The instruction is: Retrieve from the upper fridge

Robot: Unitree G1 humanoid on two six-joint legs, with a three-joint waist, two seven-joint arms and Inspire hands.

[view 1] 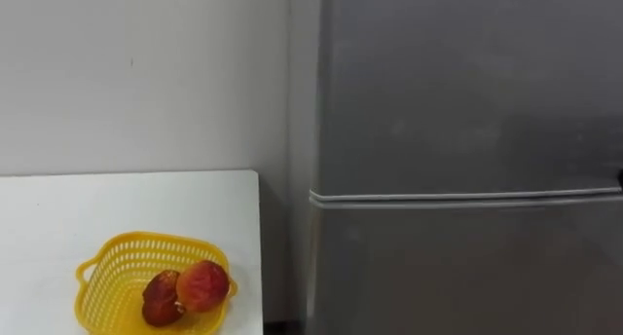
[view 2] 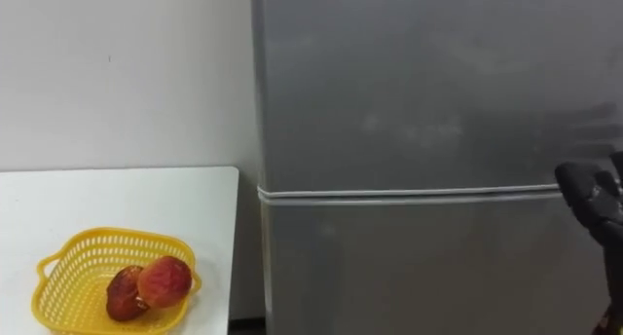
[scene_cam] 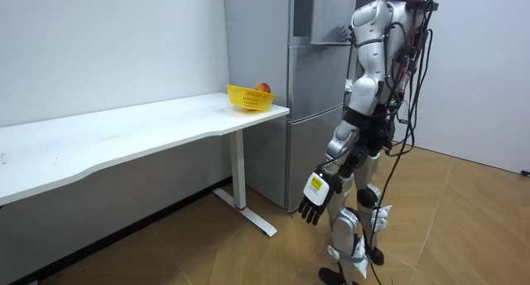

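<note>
Right hand (view 2: pixel 589 204) — edge-cropped (beside fridge (view 2: pixel 419 101))

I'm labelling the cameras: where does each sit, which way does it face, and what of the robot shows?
Left eye view: on the head, facing the fridge; basket on the table lower left.
Right eye view: beside it on the head, same aim; right hand at the right edge.
Room view: off to the robot's left side, sees most of it but not the head, standing at the fridge, left hand hanging open, right hand raised to the fridge.
Shared: fridge, table and basket.
</note>
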